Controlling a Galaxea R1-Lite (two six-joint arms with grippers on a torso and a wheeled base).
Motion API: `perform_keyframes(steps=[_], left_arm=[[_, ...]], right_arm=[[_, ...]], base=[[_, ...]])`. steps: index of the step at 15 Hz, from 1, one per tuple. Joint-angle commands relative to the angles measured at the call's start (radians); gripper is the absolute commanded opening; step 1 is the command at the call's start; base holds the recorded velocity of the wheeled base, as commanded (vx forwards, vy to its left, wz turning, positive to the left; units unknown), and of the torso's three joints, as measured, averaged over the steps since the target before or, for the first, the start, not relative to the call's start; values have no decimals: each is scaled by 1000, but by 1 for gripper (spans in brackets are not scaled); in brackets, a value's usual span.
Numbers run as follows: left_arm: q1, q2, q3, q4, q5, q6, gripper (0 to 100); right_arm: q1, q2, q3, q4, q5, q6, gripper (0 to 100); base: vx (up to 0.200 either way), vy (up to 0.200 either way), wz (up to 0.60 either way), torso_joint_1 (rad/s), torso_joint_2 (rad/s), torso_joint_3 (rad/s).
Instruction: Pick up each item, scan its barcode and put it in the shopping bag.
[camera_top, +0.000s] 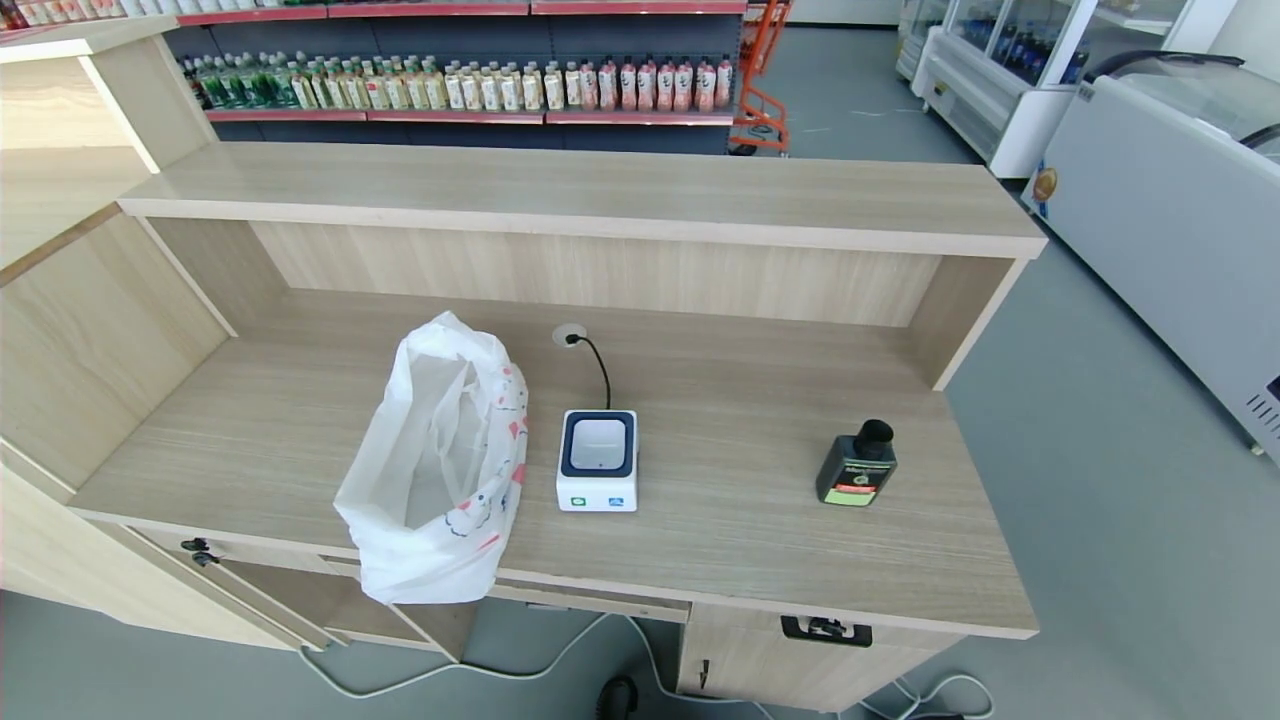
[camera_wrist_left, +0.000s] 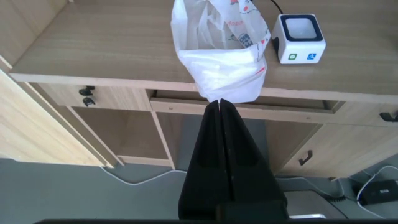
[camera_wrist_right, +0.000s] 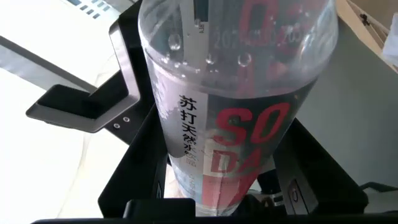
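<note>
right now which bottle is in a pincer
The clear bottle with red lettering, gripped by the right pincer; the dark black-capped bottle stands free on the counter.

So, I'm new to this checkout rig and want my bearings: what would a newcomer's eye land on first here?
The open white shopping bag stands on the left part of the wooden counter, with the white barcode scanner just to its right. A dark bottle with a black cap stands alone farther right. Up close, the right gripper holds a clear bottle with a red-lettered label.
</note>
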Motion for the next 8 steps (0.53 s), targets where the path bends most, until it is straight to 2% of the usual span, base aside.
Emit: perform_keyframes(steps=[1,8], left_arm=[[0,0,0,0,0,0,0],[0,1,0,0,0,0,0]], right_arm=[[1,-26,27,2,0,-1,0],[2,-33,32,5,-6,-1,0]], base=[[0,0,0,0,0,0],[0,0,0,0,0,0]])
